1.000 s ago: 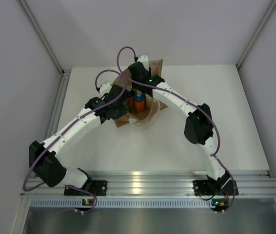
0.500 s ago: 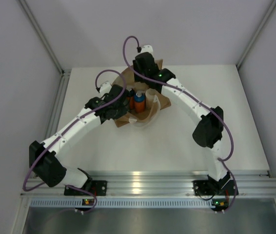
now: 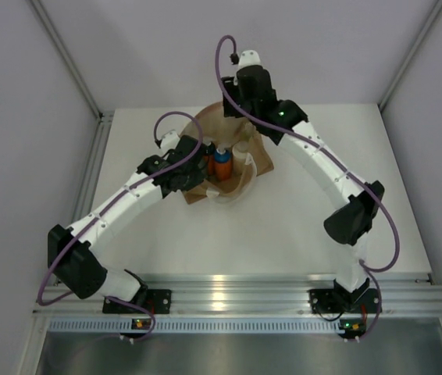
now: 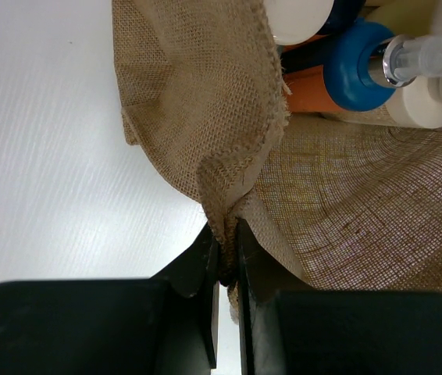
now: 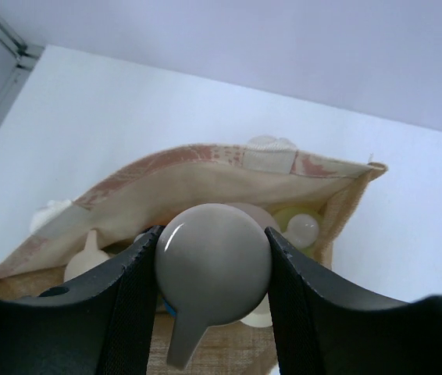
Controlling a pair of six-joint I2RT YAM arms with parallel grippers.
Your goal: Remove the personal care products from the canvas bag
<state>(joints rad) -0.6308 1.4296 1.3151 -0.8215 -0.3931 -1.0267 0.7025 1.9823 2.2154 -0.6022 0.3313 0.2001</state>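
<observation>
The canvas bag (image 3: 261,162) lies open at the table's far middle. My left gripper (image 4: 227,250) is shut on a fold of the bag's (image 4: 205,117) rim. Inside the bag stand an orange bottle with a blue cap (image 4: 358,66) (image 3: 221,162) and white-capped bottles (image 4: 299,16). My right gripper (image 5: 213,258) is shut on the round grey pump head of a bottle (image 5: 213,269), held up above the bag's (image 5: 205,183) mouth. Its body is hidden under the head. A yellow-green bottle (image 5: 307,226) shows in the bag's right corner. From above, the right gripper (image 3: 237,109) hangs over the bag's far edge.
The white table (image 3: 205,234) stretches around the bag, with grey walls on three sides and a metal rail (image 3: 229,293) along the near edge. A white rope handle (image 5: 269,143) lies at the bag's near rim.
The right arm has risen out of the bag and drawn back toward the far right, carrying the grey-topped bottle. The left gripper has kept its hold on the bag's rim.
</observation>
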